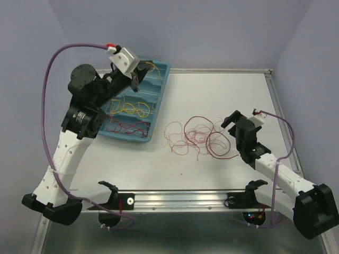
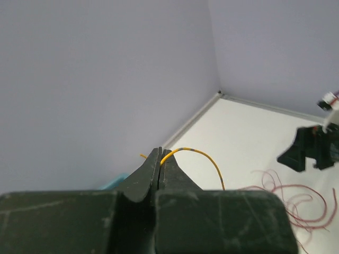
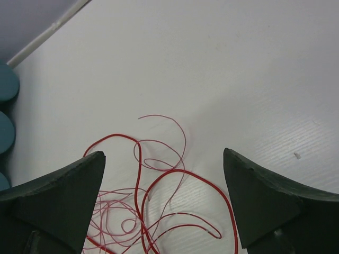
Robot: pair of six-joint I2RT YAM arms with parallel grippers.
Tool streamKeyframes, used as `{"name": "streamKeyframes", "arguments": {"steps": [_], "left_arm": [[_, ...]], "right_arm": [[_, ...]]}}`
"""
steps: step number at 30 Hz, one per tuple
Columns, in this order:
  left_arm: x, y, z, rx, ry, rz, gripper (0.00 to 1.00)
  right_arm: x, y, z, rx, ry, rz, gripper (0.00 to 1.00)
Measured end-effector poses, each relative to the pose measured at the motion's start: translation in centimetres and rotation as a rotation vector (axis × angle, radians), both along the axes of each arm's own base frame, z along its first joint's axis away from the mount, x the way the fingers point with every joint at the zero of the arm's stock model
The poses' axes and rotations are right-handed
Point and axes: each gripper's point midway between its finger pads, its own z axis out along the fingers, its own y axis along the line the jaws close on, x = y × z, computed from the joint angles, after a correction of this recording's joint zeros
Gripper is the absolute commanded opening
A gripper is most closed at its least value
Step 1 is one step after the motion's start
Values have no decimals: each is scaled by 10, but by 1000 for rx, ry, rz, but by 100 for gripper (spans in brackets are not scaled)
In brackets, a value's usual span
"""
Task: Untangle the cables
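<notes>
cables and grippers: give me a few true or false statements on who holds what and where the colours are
1. The left gripper is shut on a yellow wire. True.
2. The right gripper is clamped on a red wire. False: it is open and holds nothing, with the red tangle below it.
3. The loose tangle on the table is red. True.
4. The blue tray holds only yellow wires. False: besides the yellow wires it has red wires in its near compartment.
</notes>
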Motion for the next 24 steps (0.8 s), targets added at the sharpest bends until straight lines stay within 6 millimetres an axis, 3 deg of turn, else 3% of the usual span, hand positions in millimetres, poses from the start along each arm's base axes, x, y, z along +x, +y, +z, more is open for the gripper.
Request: {"name": "streamKeyframes", "arguments": {"steps": [6, 11, 17, 24], "left_arm": [[35, 5, 98, -53, -124, 76, 0], [61, 15, 139, -83, -202, 170, 0], [106, 38, 131, -62, -207, 295, 0], [146, 96, 119, -48, -219, 409, 0]], "right_arm": [[-2, 0, 14, 15, -41, 5, 98], [-2, 2, 13, 19, -37, 17, 98], [-2, 4, 13, 23, -35, 29, 98], [-2, 8, 12, 27, -32, 50, 98]]}}
